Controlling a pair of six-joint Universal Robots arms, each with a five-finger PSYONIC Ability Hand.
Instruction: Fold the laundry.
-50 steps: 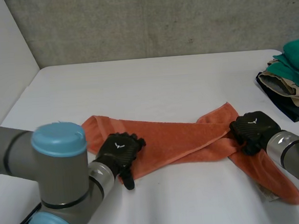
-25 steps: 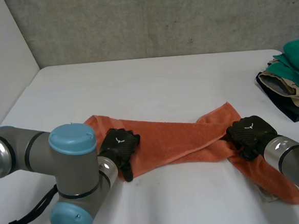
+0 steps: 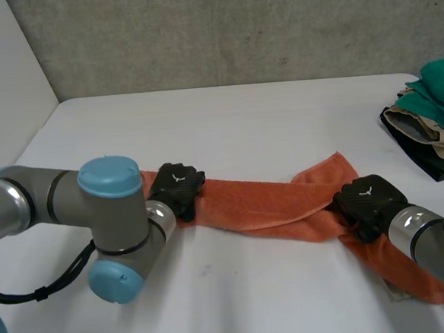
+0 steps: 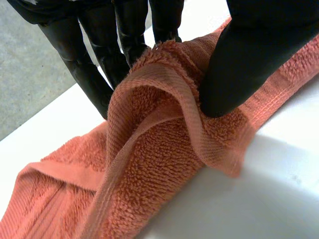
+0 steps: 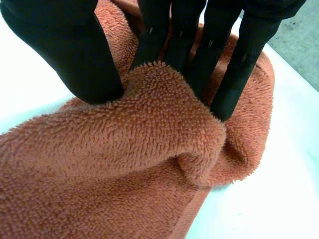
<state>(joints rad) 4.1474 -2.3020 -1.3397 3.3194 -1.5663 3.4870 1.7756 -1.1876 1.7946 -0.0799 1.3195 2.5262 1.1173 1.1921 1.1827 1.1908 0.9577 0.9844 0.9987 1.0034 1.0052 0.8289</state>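
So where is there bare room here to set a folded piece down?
The widest bare table lies between the towel and the back wall. A smaller patch sits in front of the towel, between the arms. Crowded: far right by the clothes pile, and the towel itself, pinched by left hand and right hand.

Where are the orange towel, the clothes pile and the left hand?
orange towel (image 3: 263, 205): head view, its middle stretch.
clothes pile (image 3: 438, 90): head view, green top garment.
left hand (image 3: 176, 186): head view, its back.
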